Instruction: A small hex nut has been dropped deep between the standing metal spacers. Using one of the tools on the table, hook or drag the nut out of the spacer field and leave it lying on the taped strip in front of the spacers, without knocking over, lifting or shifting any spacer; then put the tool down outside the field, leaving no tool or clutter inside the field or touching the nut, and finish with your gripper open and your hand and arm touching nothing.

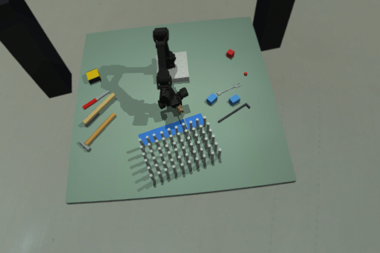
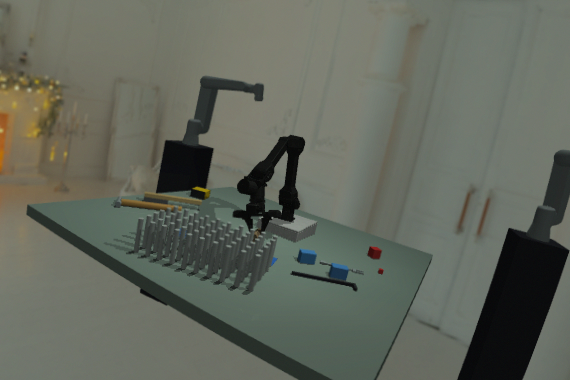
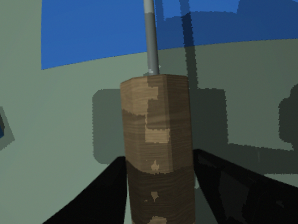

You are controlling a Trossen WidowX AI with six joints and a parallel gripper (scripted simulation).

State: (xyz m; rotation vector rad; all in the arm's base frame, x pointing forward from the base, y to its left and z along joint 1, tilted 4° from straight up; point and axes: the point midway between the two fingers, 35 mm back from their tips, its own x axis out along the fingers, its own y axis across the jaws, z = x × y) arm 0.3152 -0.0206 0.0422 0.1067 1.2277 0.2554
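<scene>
Left of counter (image 1: 100, 188): yellow-and-black block (image 1: 93, 75), red-handled screwdriver (image 1: 95, 100), pale wooden bar (image 1: 99, 108), wooden-handled hammer (image 1: 98, 131); all well apart from the field, no concern for this step.
Taped strip (image 1: 157, 133): blue, along the near edge of the spacers, just below the end effector; landing zone for the nut.
End effector (image 3: 160, 183): clamped on the wooden handle (image 3: 158, 163) of a thin hook pick, fingers part-way apart around its width; grip looks firm, handle roughly centred between the black fingers.
Pick shaft (image 3: 150, 23): slim grey rod reaching across the strip into the front rows; tip hidden among the spacers.
Spacers (image 1: 181, 151): dense grid of upright grey posts, all seemingly standing.
Hex nut: not visible in any view; presumably deep in the grid, exact lane cannot be told.
Step in hand: threading the shaft down one lane toward the nut.
Doing it well: shaft kept parallel to the lane, centred between neighbouring posts; tip low, near the counter; slow, straight advance with no sideways sweep; wrist and fingers held short of the front row; a straight pull back along the same lane once hooked.
Risk: slight yaw tipping a post; handle slipping in the grip.
Right of counter: blue blocks (image 1: 211, 98), small wrench (image 1: 229, 89), dark hex key (image 1: 234, 112), red cube (image 1: 230, 53); well apart.
</scene>
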